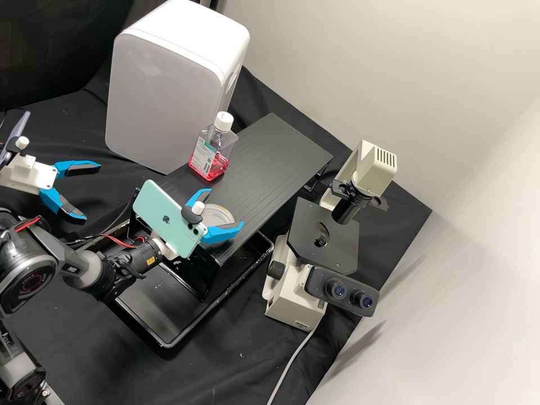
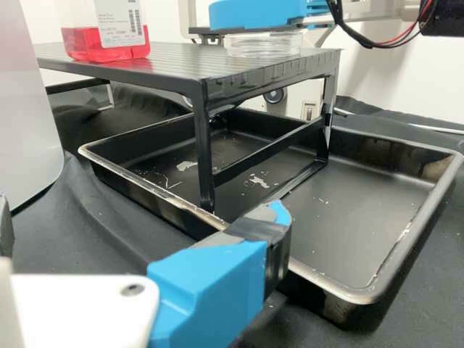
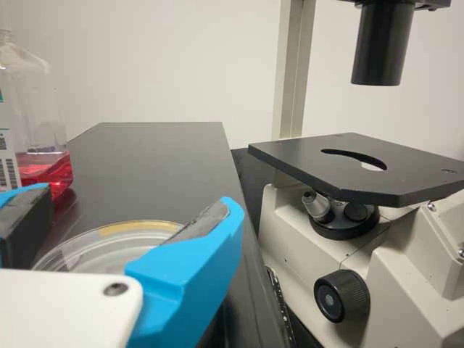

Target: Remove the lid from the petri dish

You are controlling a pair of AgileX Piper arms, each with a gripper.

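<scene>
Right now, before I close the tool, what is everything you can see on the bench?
petri dish: 1, clear, rack's near end
flask: 1, clear with red liquid, white cap, rack's left edge
rack: 1, black, standing in tray
tray: 1, black, on cloth
box: 1, white, behind rack
microscope: 1, white and black, beside rack
cloth: 1, black, covering bench
phone: 1, mint green, on right arm's wrist
left tool: 1, blue fingers, open, off the rack
right tool: 1, blue fingers, open, astride the dish
</scene>
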